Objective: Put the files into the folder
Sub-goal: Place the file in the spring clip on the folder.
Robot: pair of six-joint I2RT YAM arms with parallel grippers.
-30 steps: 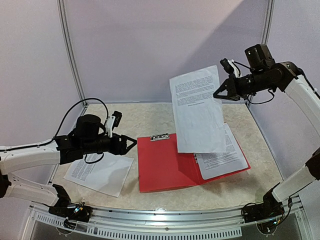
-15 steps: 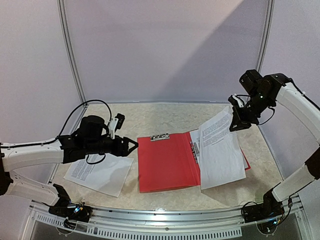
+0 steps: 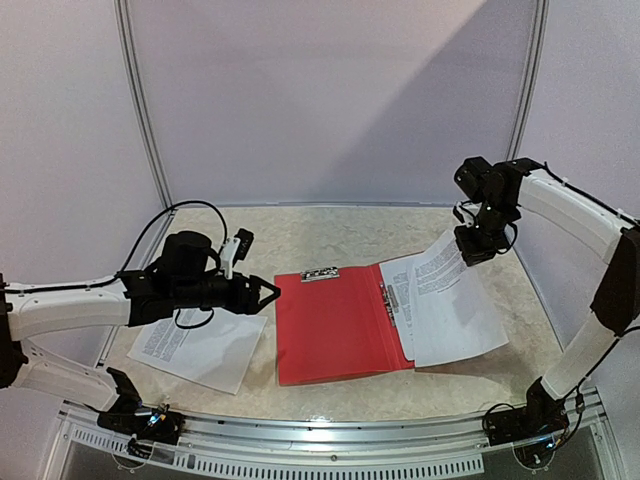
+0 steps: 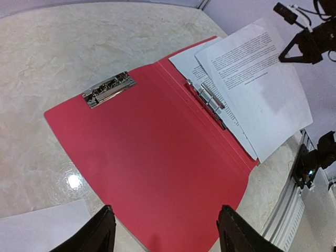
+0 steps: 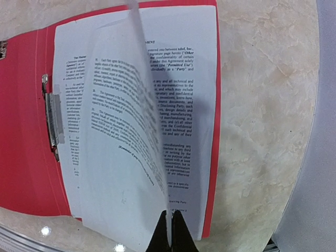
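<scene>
Top external, right gripper (image 3: pixel 469 248) pinching file (image 3: pixel 452 305) corner, above folder (image 3: pixel 330 325) rt half

The printed sheet (image 3: pixel 455 300) pinched in the right jaws is now lowered from high above the folder (image 3: pixel 335 325) onto its right half, over the lower sheet (image 3: pixel 397 285), with its far edge held raised.
</scene>
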